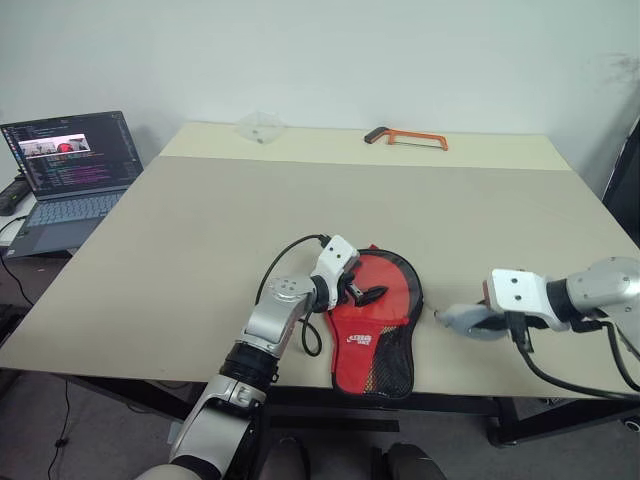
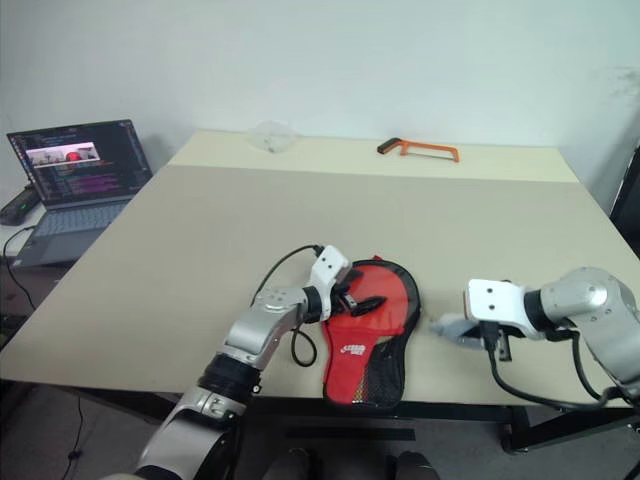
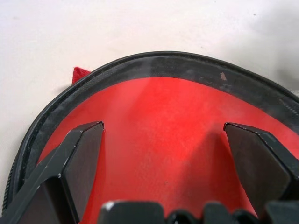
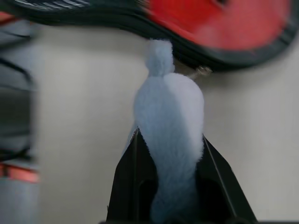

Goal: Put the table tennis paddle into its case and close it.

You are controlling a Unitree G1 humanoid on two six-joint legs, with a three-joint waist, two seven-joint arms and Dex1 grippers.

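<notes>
I see the case [image 1: 375, 325] lying flat near the front edge of the table [image 1: 200, 240], red logo side up, round end toward the far side and its narrow mesh end reaching almost to the table lip. Its black edging runs unbroken around the round end in the left wrist view. I cannot tell from these views whether the paddle is inside; no bare paddle lies on the table. My left gripper [image 1: 367, 295] sits over the round part of the case with its two fingers [image 3: 79, 163] spread wide, red fabric showing between them; whether they touch the fabric I cannot tell. My right gripper [image 1: 470, 322] is off to the right of the case, over bare tabletop close to the front edge, fingers pinching a grey fuzzy lump [image 4: 170, 121]. The tip of the lump reaches the case's black edge in the right wrist view, beside a small metal piece there. Open room: a wide bare stretch of table behind the case and to both sides. Far edge holds an orange hacksaw [image 1: 408, 137] and a clear plastic item [image 1: 260, 127], both well apart from the case. A laptop [image 1: 70, 170] stands off the table's left edge.
</notes>
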